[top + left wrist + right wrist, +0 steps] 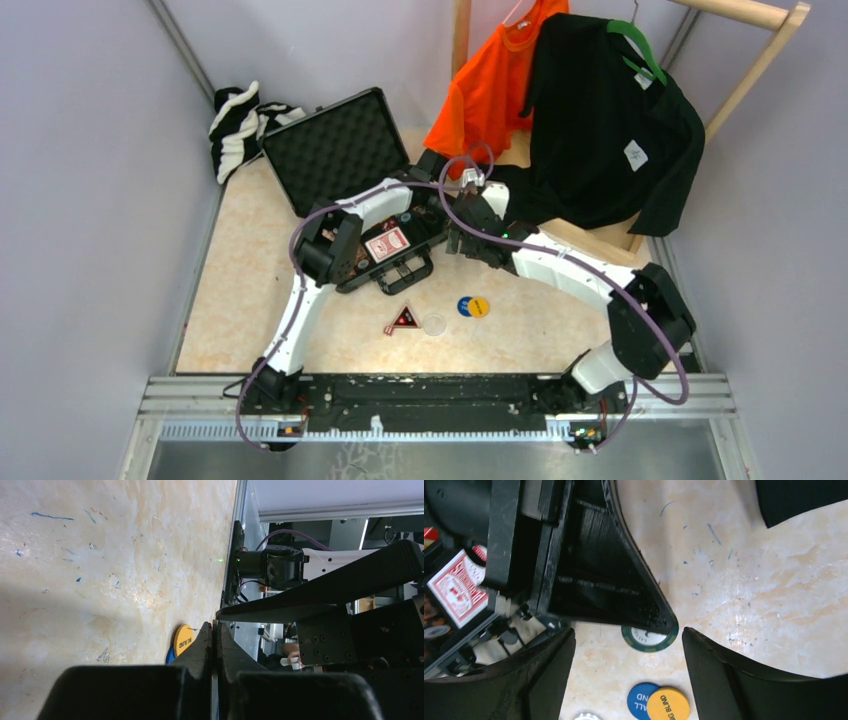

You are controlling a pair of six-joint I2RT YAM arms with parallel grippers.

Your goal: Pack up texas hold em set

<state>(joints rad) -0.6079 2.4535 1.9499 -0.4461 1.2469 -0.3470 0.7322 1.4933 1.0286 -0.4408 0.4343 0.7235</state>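
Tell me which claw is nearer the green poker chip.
Left. The left claw, shut, has its tip at the green poker chip; the right claw hangs open around it.

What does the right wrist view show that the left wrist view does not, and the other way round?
Only the right wrist view: a green poker chip under the tip of the left pincer, and the red card deck. Only the left wrist view: the right arm's base at the edge of the table. Both: the yellow disc lying partly on the blue disc, on the table.
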